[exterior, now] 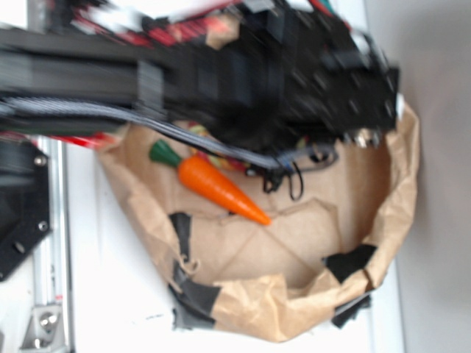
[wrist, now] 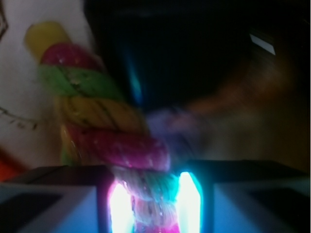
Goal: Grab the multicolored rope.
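The multicolored rope [wrist: 102, 121] fills the wrist view as a thick twist of pink, yellow and green strands. It runs from the upper left down into my gripper [wrist: 153, 206]. Its lower part sits squeezed between the two glowing pads [wrist: 188, 204], touching both, so the gripper is shut on it. In the exterior view only a short yellow and pink bit of the rope [exterior: 215, 157] shows under the blurred black arm [exterior: 294, 73]. The arm hides the gripper itself there.
The rope lies inside a crumpled brown paper bag [exterior: 397, 191] patched with black tape [exterior: 193, 298]. An orange plastic carrot [exterior: 217, 187] with a green top lies just in front of the rope. Black cables [exterior: 294, 176] hang from the arm. A dark shape [wrist: 194, 53] looms beyond the rope.
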Action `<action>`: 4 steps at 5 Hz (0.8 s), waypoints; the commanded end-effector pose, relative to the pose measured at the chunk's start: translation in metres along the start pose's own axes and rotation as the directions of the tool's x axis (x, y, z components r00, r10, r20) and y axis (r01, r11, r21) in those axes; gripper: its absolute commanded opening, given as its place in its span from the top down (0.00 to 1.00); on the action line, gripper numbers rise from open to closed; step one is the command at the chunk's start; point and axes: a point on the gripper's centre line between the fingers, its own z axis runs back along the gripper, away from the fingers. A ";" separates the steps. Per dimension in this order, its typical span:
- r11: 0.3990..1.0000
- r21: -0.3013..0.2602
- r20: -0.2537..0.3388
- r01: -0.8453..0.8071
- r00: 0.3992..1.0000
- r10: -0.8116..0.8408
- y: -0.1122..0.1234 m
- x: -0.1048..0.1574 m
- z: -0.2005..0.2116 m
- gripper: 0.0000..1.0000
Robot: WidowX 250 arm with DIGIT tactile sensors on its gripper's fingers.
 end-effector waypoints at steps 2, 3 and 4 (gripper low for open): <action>0.887 -0.213 -0.038 -0.410 0.910 0.412 -0.036 -0.042 0.097 1.00; 0.894 -0.220 -0.004 -0.391 0.916 0.401 -0.043 -0.035 0.098 1.00; 0.905 -0.181 0.020 -0.384 0.919 0.394 -0.050 -0.023 0.090 1.00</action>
